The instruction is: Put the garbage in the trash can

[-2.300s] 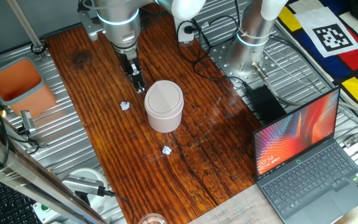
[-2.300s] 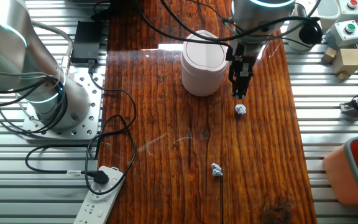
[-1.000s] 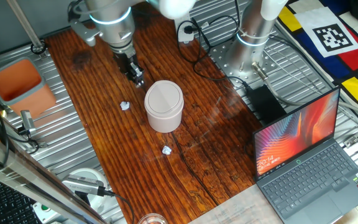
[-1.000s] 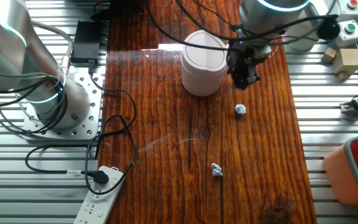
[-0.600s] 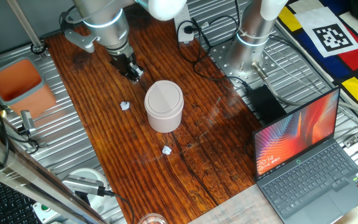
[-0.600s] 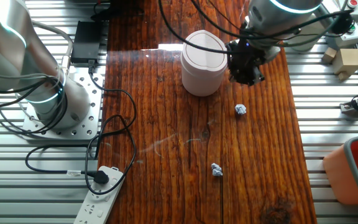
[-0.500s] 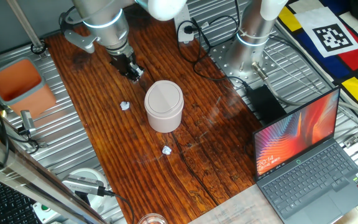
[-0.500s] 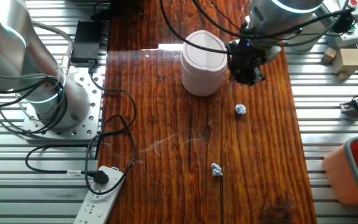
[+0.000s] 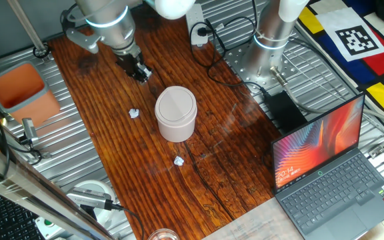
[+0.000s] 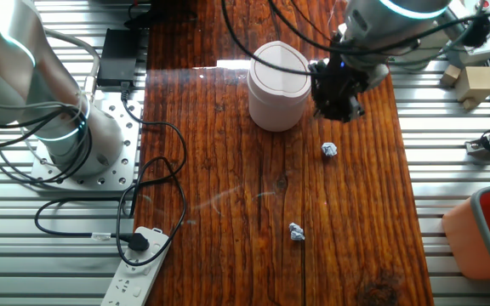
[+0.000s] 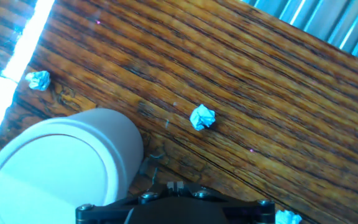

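The trash can (image 9: 176, 113) is a pale pink-beige cylinder with a round flap lid, standing upright mid-table; it also shows in the other fixed view (image 10: 279, 85) and at the lower left of the hand view (image 11: 61, 168). One white paper wad (image 9: 135, 113) lies left of the bin, another (image 9: 179, 161) in front of it; both show in the other fixed view (image 10: 330, 150) (image 10: 296, 230). The hand view shows wads (image 11: 202, 117) (image 11: 39, 79) and one at the bottom edge (image 11: 286, 217). My gripper (image 9: 142, 75) (image 10: 347, 110) (image 11: 179, 185) hangs tilted above the table beside the bin, fingertips together, nothing seen between them.
An orange-red rectangular tub (image 9: 20, 87) sits off the table's left side. A laptop (image 9: 332, 173) stands at the right. A second robot base (image 10: 66, 136), cables and a power strip (image 10: 139, 263) lie beside the wooden top. Button boxes (image 10: 475, 42) stand at the far corner.
My gripper has sunk slightly and turned, staying beside the bin. The bin and wads have not moved.
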